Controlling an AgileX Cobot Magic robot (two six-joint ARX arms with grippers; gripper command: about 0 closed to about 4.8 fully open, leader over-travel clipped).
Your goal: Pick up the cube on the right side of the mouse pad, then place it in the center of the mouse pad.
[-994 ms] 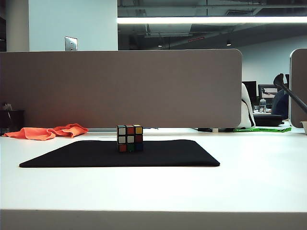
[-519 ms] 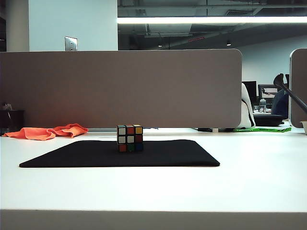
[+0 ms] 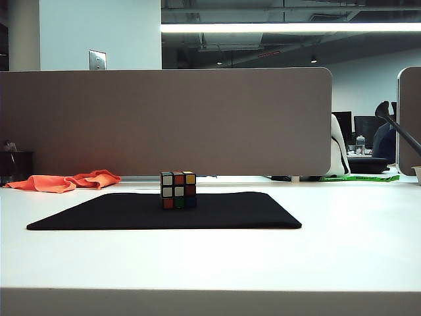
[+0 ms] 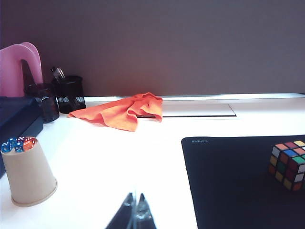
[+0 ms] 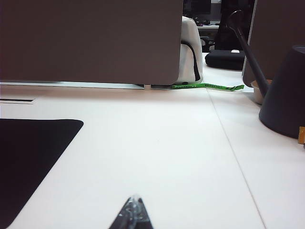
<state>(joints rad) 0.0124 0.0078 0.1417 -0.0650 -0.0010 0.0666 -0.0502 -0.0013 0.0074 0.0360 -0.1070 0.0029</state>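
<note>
The cube, black-framed with coloured stickers, stands on the black mouse pad near its middle, with nothing touching it. In the left wrist view the cube sits on the pad, well off to one side of my left gripper. That gripper is shut and empty, over bare white table beside the pad's edge. My right gripper is also shut and empty over white table, next to the pad's corner. The cube is out of the right wrist view. Neither gripper shows in the exterior view.
An orange cloth lies behind the pad on the left. A paper cup of dice and black pen holders stand further left. A grey partition closes the back. A dark watering can stands at the right.
</note>
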